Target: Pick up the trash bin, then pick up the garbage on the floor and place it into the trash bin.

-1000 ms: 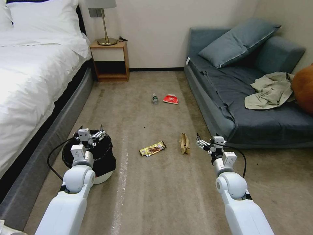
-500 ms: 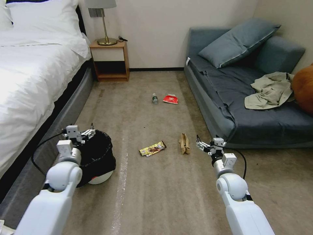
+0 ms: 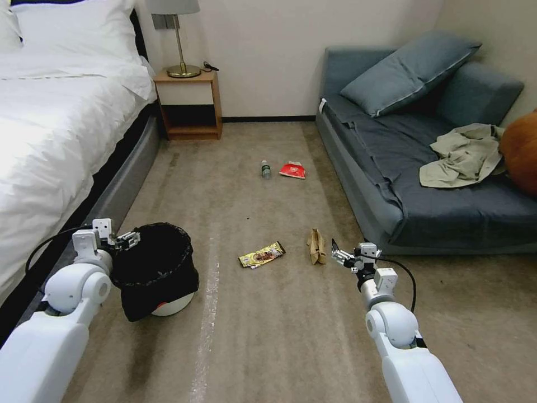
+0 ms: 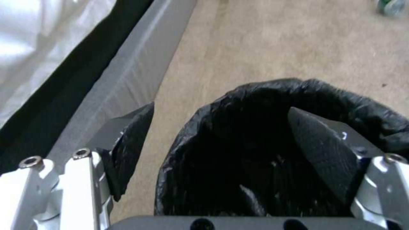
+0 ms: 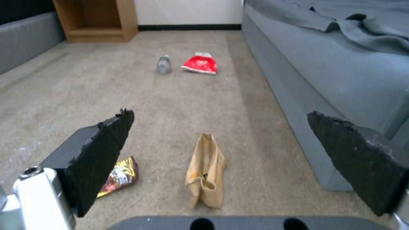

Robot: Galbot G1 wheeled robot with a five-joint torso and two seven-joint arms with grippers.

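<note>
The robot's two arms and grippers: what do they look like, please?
Both arms are glossy white, with round ball-like joints and a dark ring below each. A black cable loops beside each wrist. The left gripper and right gripper have silver metal frames with screws. Their jaws are wedge-shaped with black ribbed pads, worn at the edges.

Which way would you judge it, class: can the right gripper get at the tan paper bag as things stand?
Probably yes: the right gripper is open, just beside the tan paper bag, with bare carpet between them.

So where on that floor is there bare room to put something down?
Bare carpet lies between the bin and the wrapper, and before the nightstand. It is crowded near the sofa: paper bag, right gripper.
</note>
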